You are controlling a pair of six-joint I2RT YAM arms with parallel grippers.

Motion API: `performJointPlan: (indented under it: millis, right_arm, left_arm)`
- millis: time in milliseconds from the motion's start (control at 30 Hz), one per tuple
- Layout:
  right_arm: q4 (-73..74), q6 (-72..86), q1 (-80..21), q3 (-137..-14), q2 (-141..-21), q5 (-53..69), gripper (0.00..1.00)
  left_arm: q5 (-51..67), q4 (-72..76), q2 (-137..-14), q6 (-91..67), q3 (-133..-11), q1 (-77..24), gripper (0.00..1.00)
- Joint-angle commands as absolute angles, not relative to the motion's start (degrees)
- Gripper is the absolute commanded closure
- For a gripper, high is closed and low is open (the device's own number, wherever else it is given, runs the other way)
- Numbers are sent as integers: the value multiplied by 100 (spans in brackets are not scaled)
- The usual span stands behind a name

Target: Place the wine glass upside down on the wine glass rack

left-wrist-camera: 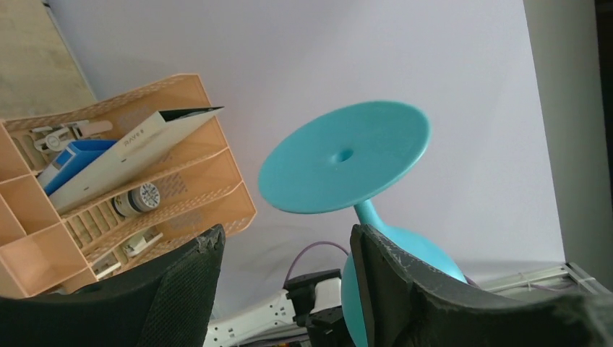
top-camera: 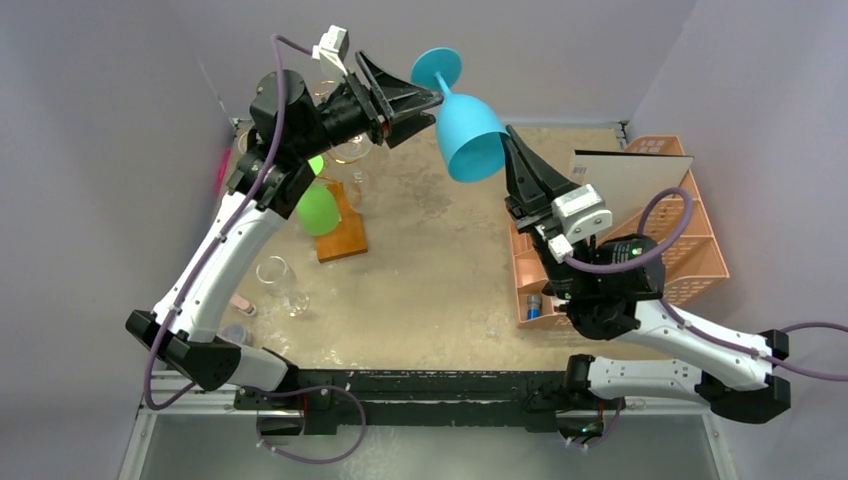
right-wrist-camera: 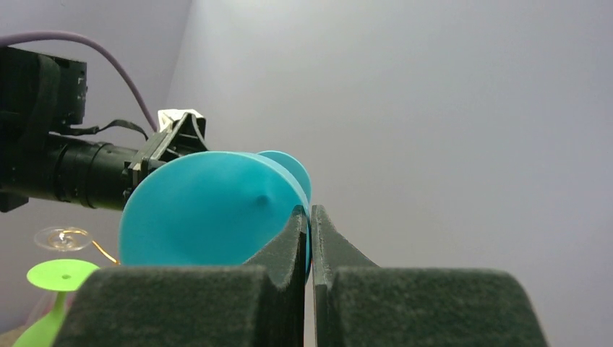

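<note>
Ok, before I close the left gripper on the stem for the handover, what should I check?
1. Right gripper shut on the bowl wall of the blue wine glass: ok.
2. Left gripper open: ok.
3. Stem centred between the left jaws: not ok, it sits close to one fingertip.
4. Glass roughly on its side: ok, though tilted.
5. Free arm on the rack: cannot tell. The left arm hides most of its top, and a green glass hangs there.
</note>
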State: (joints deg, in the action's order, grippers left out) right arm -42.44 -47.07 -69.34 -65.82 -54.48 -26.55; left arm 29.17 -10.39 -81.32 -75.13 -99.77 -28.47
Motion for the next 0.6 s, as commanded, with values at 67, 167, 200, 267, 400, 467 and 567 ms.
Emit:
performJointPlan:
  millis: [67,167,200,267,400,467,567]
  right_arm:
    - [-5196,-5110,-6925,-6592,-5810,-2384,100]
    - [-5279,-5235,-6910,-6577,-5938,-2273,100]
    - [-5315,-5250,-6897,-6564,-5979,-2269,100]
    - [-5366,-5272,-6857,-6553,-6044,-2281,100]
    - [-5427,-5221,-6794,-6513,-6098,-2383,100]
    - [-5486,-5195,-6756,-6557,-6133,-2543,100]
    - [-5736,-5260,-6711,-6549,-6220,-2696,100]
  left_arm:
    - [3381,-179,-7879,-8140,-9678,-2804,35]
    - [3388,247,-7837,-8339,-9532,-2803,34]
    - [3403,440,-7821,-8439,-9463,-2800,34]
    - [3410,828,-7759,-8581,-9323,-2798,33]
    - [3256,525,-7552,-8365,-9299,-2786,35]
    - [3059,167,-7415,-8115,-9287,-2778,38]
    - [2711,-169,-7202,-7906,-9187,-2770,43]
